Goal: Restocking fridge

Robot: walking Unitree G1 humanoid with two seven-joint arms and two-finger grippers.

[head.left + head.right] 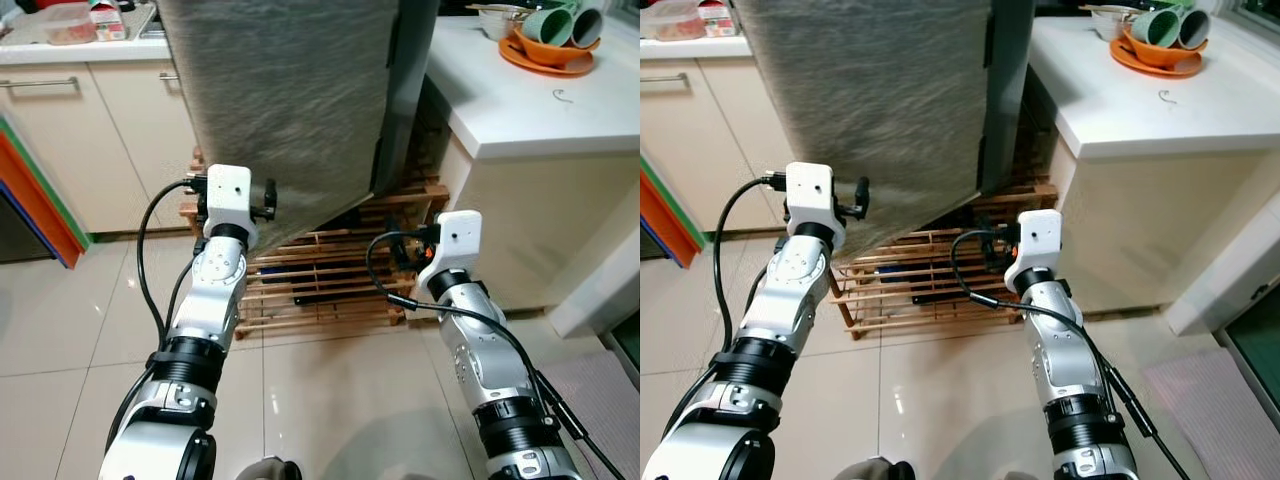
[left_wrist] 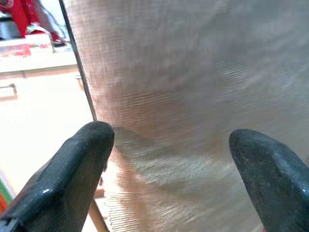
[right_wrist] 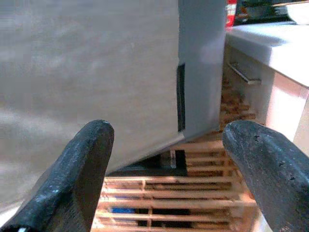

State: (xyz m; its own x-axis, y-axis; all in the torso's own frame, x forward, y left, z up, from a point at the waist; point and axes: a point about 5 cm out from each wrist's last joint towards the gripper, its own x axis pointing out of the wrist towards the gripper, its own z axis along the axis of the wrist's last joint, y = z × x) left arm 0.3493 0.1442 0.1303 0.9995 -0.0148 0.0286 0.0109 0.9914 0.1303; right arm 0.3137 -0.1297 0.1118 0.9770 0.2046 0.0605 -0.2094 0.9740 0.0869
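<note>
We see glossy pale floor tiles point(image 1: 60, 330) and cream cabinets point(image 1: 70, 140). A white counter point(image 1: 540, 110) stands near a wooden pallet point(image 1: 320, 275).

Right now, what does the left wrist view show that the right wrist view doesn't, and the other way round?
Left wrist adds: the cream cabinet beside the fridge, with red items on the counter above it.
Right wrist adds: the wooden pallet under the fridge, the fridge's grey side panel and the white counter.
Shared: the grey fridge door close ahead, framed by two black fingers spread apart, left gripper and right gripper.
</note>
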